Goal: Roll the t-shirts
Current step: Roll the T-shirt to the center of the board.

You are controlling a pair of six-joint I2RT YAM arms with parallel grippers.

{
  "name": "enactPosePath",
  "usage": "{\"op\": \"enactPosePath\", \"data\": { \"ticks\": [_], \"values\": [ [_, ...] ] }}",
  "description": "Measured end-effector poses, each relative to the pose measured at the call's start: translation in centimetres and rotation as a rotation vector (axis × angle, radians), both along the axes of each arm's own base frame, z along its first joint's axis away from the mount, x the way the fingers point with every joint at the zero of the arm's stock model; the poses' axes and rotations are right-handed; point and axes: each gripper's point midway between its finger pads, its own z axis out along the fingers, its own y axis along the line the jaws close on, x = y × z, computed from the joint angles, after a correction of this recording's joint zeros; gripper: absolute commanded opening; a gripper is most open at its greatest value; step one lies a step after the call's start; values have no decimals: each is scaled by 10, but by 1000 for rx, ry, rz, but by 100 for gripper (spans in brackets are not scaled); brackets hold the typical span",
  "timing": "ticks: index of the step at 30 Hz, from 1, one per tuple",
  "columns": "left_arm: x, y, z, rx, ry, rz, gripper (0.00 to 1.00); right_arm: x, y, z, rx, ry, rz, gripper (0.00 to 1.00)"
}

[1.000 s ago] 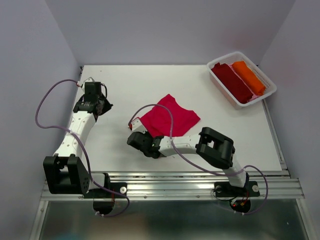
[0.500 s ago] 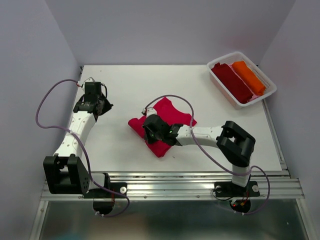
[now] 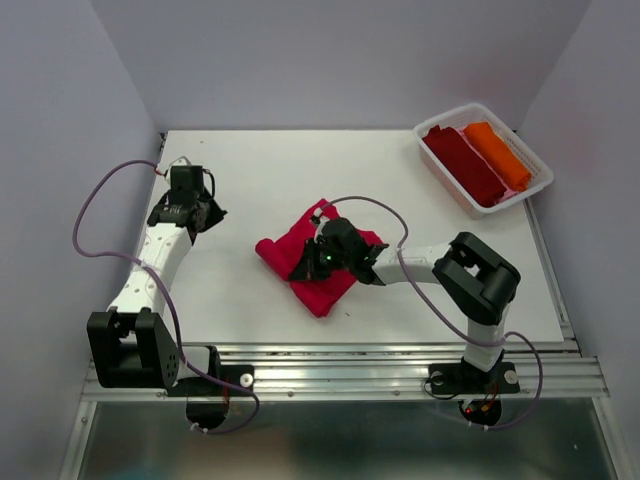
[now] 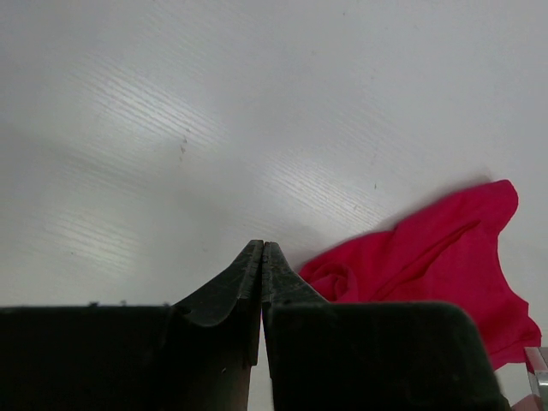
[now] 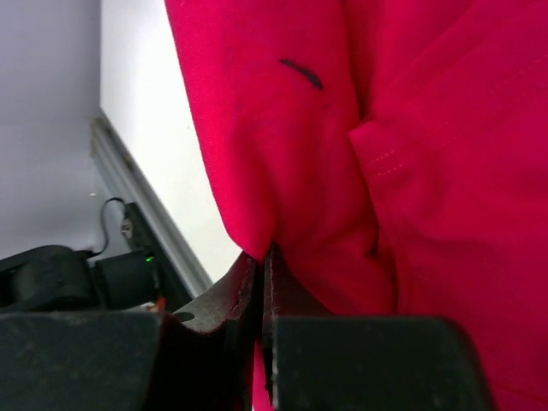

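**Third t-shirt pinched by the right arm, its roll begun**

Nearest to you, in the middle of the white table (image 3: 250, 170), lies the bright crimson-red short-sleeved cloth t-shirt (image 3: 318, 292). It is bunched and creased, not flat. The right gripper (image 5: 262, 261) is over it with its fingers pressed together on a fold of the red cloth, so this arm holds the t-shirt.

I judge that you are at the rolling step: the cloth is being rolled up, and a roll shows along its left edge. The next move calls for rolling the cloth further without lifting the whole t-shirt.

Further back on the left side, well apart from the t-shirt, is the left gripper (image 4: 262, 257). Its fingers are closed on each other and hold nothing. It could be used to hold the cloth down.

At the far right corner stands the white plastic basket (image 3: 450, 116). In it lie side by side the dark maroon rolled t-shirt (image 3: 465, 165) and the orange rolled t-shirt (image 3: 497, 153).

Count: three t-shirts, one basket, two grippers.
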Motion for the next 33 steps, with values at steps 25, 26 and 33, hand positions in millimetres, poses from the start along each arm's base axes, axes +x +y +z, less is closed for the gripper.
{"op": "enactPosePath", "data": {
  "ticks": [25, 26, 33],
  "values": [
    [-2, -8, -1, -22, -7, -44, 0, 19, -24, 11, 178, 129, 11, 1],
    [-4, -10, -3, -22, -3, -53, 0, 19, -25, 9, 181, 135, 12, 1],
    [-30, -72, -25, -30, 55, -251, 0, 23, -31, 2, 200, 168, 19, 1]
  ]
}}
